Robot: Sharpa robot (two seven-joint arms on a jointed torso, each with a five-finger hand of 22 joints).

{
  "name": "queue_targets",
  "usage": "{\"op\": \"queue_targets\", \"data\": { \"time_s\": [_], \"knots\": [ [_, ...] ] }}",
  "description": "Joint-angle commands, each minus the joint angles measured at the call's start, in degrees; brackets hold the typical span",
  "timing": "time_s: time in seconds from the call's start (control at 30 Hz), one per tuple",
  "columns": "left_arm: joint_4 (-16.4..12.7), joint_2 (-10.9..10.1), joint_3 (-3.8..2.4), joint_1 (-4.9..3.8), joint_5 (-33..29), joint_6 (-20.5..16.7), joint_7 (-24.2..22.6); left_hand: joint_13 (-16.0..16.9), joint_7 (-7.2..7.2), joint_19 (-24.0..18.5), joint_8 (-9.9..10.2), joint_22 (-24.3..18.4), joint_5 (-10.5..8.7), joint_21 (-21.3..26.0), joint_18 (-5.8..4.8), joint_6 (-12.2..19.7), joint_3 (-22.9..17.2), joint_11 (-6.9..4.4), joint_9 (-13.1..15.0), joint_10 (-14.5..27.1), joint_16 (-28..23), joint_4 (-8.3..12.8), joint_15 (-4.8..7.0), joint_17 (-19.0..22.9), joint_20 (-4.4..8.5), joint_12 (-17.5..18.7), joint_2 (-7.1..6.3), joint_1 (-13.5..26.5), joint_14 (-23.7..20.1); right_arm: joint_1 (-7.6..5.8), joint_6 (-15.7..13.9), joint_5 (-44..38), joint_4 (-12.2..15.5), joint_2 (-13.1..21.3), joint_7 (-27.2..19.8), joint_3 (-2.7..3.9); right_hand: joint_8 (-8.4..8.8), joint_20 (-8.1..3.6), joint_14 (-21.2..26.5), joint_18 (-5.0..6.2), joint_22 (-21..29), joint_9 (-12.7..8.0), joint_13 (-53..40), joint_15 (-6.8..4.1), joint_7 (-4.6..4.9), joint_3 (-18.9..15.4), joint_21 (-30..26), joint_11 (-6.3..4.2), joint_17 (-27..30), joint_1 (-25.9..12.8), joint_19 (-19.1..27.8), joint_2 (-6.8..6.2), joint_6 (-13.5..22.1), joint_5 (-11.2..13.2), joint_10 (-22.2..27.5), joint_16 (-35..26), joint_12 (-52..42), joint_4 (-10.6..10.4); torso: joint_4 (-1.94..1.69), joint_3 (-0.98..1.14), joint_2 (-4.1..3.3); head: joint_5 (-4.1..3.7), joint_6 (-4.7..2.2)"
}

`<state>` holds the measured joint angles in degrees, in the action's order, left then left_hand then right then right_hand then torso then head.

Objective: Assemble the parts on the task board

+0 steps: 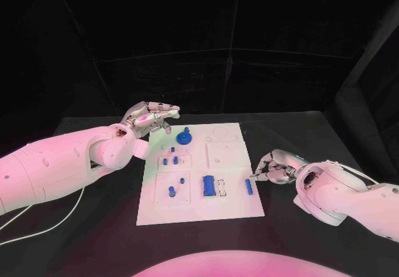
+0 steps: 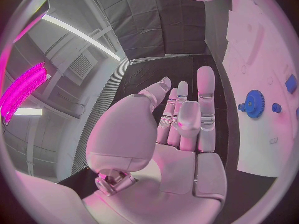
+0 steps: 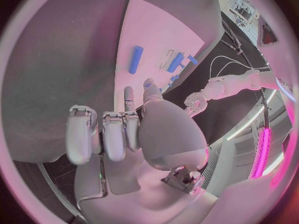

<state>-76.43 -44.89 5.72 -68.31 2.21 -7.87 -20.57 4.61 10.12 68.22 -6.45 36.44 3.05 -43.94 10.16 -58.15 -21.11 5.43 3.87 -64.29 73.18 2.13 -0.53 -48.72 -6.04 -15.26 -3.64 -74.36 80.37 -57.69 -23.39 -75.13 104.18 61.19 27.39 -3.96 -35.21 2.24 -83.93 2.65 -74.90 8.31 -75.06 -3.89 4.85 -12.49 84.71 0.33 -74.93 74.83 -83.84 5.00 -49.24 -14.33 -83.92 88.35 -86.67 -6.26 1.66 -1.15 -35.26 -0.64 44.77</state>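
The white task board lies mid-table. A blue gear stands near its far left corner, with small blue pegs below it. A thick blue cylinder and a slim blue bar lie near the board's right side. My left hand hovers just off the far left corner, fingers apart and holding nothing; the left wrist view shows its bare palm beside the gear. My right hand sits at the board's right edge, fingers curled, just beyond the bar; I see nothing in it.
The black table runs around the board on all sides. A white cable trails over the table under my left arm. Outlined recesses on the board stand between the gear and the bar.
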Motion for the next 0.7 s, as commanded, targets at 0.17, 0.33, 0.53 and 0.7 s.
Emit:
{"op": "queue_targets", "data": {
  "time_s": [0.17, 0.33, 0.53, 0.7],
  "knots": [
    [-0.3, -0.4, -0.02, -0.05, 0.0, 0.8, -0.4, 0.1, -0.06, -0.1, -0.3, -0.1, -0.02, 0.4, 0.33, 0.3, 0.0, 0.13, 0.0, 0.5, -0.2, -0.3, -0.11, 0.2, -0.44, -0.4, -0.03, 0.4, -0.2, 0.44, 2.5, -3.2, -1.7, -2.0, 2.6, -0.01, 0.34, 0.4, -5.1, -0.78, -6.5, -0.1, -11.0, 0.42, 0.18, 0.0, 0.2, 0.15, -10.7, 0.8, -3.9, -0.08, -0.5, -0.2, -3.6, -0.4, 0.5, 0.4, 0.13, 0.05, -0.04, -0.32, 0.33],
    [-0.3, -0.4, -0.02, -0.05, 0.0, 0.8, -0.4, 0.1, -0.06, -0.1, -0.3, -0.1, -0.02, 0.4, 0.33, 0.3, 0.0, 0.13, 0.0, 0.5, -0.2, -0.3, -0.11, 0.2, -0.44, -0.4, -0.03, 0.4, -0.2, 0.87, 3.9, -3.3, -2.1, -3.1, 2.9, -0.02, 0.52, 0.4, -5.1, -0.74, -6.3, -0.2, -10.9, 0.44, 0.23, -0.2, 0.1, 0.19, -10.4, 0.5, -3.9, -0.43, -0.7, 0.0, -3.5, -0.5, 0.7, 0.5, 0.06, 0.04, 0.07, -0.3, 0.48],
    [-0.3, -0.3, -0.02, -0.04, 0.0, 0.9, -0.4, 0.1, -0.06, -0.1, -0.3, -0.1, -0.02, 0.4, 0.33, 0.3, 0.0, 0.13, 0.0, 0.5, -0.2, -0.3, -0.11, 0.2, -0.44, -0.4, -0.03, 0.4, -0.2, 1.13, 5.8, -4.0, -2.3, -3.9, 2.9, -0.02, 0.6, 0.41, -5.0, -0.7, -6.1, -0.3, -10.7, 0.44, 0.17, -0.4, -0.1, 0.17, -10.3, 0.6, -3.8, -0.96, -1.0, 0.6, -3.3, -0.6, 0.9, 0.8, 0.05, 0.01, 0.06, -0.33, 0.59],
    [-0.2, -0.4, -0.02, -0.03, 0.0, 0.9, -0.4, 0.1, -0.06, -0.1, -0.3, -0.1, -0.02, 0.4, 0.33, 0.4, 0.0, 0.13, 0.0, 0.5, -0.2, -0.3, -0.11, 0.1, -0.44, -0.4, -0.03, 0.4, -0.2, 1.25, 6.9, -4.5, -2.5, -4.4, 3.1, -0.03, 0.61, 0.41, -5.0, -0.69, -6.1, -0.3, -10.6, 0.44, 0.16, -0.4, -0.1, 0.17, -10.3, 0.6, -3.8, -1.11, -1.1, 0.7, -3.3, -0.6, 1.0, 0.9, 0.05, 0.0, 0.09, -0.4, 0.54]
  ]
}}
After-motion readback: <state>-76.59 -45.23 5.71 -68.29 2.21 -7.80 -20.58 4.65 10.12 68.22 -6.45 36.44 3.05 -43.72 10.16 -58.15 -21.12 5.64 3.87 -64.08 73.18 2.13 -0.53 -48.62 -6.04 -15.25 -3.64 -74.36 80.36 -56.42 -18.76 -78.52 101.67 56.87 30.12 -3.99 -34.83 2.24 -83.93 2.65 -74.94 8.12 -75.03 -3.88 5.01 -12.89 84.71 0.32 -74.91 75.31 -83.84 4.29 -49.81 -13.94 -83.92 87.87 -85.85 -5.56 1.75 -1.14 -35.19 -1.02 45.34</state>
